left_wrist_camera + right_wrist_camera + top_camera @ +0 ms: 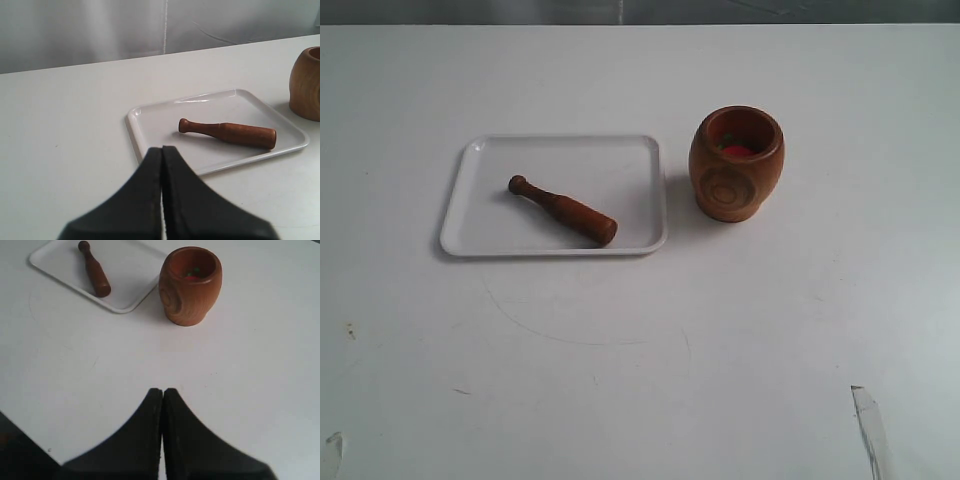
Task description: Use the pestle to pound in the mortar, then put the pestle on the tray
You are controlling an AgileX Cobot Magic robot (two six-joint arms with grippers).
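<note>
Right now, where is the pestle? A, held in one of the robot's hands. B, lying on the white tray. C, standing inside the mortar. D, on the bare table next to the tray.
B: the pestle lies flat on the tray, within its rim and apart from the mortar beside the tray.

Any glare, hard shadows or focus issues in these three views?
Exterior view: flat, even light, only a faint shadow beside the mortar. Left wrist view: small highlight on the tray rim; left gripper soft. Right wrist view: right gripper blurred, mortar sharp.
</note>
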